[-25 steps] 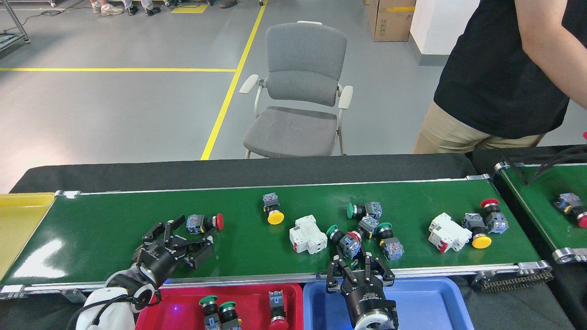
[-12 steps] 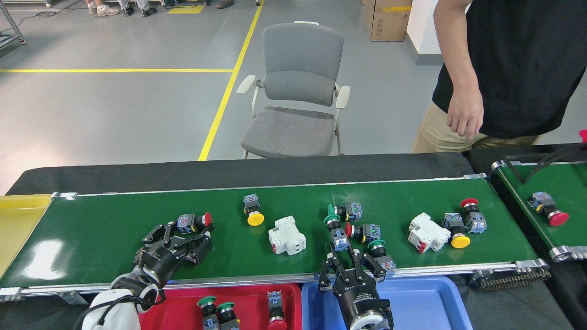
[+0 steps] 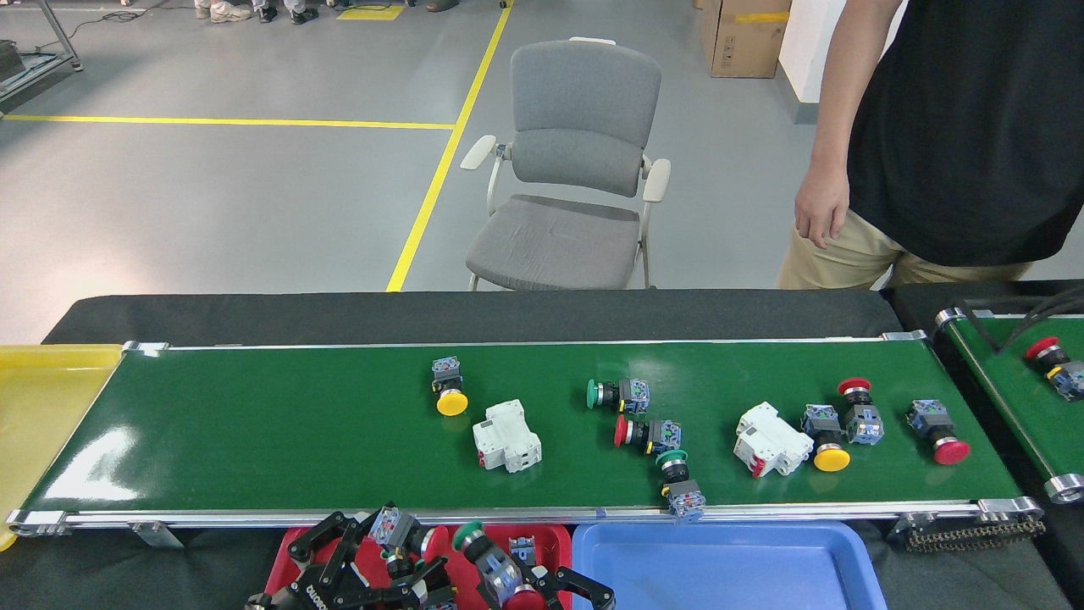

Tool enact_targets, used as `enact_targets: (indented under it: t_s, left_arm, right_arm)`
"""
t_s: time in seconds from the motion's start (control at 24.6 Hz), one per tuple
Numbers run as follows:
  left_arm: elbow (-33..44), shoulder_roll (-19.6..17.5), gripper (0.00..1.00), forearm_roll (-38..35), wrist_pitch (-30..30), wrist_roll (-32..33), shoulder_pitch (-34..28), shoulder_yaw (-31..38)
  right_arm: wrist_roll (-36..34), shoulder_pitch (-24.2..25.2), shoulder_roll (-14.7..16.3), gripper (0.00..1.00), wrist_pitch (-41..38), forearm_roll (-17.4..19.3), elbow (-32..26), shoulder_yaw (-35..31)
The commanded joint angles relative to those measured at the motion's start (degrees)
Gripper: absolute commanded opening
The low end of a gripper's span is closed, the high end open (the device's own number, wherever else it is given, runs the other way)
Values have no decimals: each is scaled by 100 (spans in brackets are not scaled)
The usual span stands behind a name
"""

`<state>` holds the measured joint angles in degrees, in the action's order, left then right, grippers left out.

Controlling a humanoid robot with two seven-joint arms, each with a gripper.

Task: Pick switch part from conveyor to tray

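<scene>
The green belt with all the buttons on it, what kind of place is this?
Probably a factory or workshop floor. The conveyor carries switch parts like a yellow push button, sorting trays such as the blue tray sit beside it, and yellow floor lines mark walkways.

Factory or industrial workshop floor. A green conveyor (image 3: 339,424) with aluminium rails carries push-button switches (image 3: 449,388) and white breakers (image 3: 506,436); coloured sorting trays (image 3: 728,563) sit below it. Beyond lie grey painted flooring with yellow lane lines (image 3: 428,195), a cardboard box (image 3: 743,38), and a grey chair (image 3: 576,169).
</scene>
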<state>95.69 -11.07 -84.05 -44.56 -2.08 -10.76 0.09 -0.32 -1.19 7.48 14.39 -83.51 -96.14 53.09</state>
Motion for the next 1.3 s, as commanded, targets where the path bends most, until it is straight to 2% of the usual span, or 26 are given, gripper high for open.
enact_targets:
  t_s: [0.0, 0.12, 0.2, 0.28, 0.41, 0.49, 0.57, 0.73, 0.98, 1.06, 1.26]
  left_arm:
    - [90, -35, 100, 3, -44, -29, -76, 88]
    - [90, -44, 100, 12, -44, -38, -313, 316]
    - [63, 17, 100, 3, -44, -38, -383, 650]
    - [55, 184, 100, 3, 35, -38, -436, 1071]
    - [72, 615, 100, -6, 782, -38, -462, 1810]
    - [46, 650, 100, -15, 1178, -29, -453, 2092]
    - [28, 641, 100, -24, 1301, -29, -497, 2153]
    - [-24, 615, 100, -85, 1327, -20, -374, 2118]
    - [-1281, 668, 100, -1140, 1626, 32, 1093, 2057]
    - [-1721, 641, 100, -1272, 1626, 32, 1577, 1951]
    - [-2476, 589, 100, -1289, 1898, 41, 2306, 1556]
  right_arm:
    - [-117, 57, -1, 99, -15, -16, -107, 26]
    - [-223, 75, 78, 99, 90, 10, -194, -273]
    - [-557, 268, 95, 99, 319, 37, -194, -1126]
    - [-706, 672, 51, 99, 442, 72, -212, -1907]
    - [-1093, 1270, -19, 99, 450, 397, -221, -3059]
    - [-1286, 1657, -89, 99, 415, 740, -212, -3631]
    - [-1313, 1841, -124, 99, 442, 836, -194, -3771]
    - [-1155, 1762, -274, 99, 450, 836, -159, -3780]
    - [-381, 1270, -195, 99, 213, 766, -45, -3587]
    - [-223, 1042, -72, 99, -59, 766, 34, -3481]
    - [164, 541, -89, 99, -727, 766, 403, -3332]
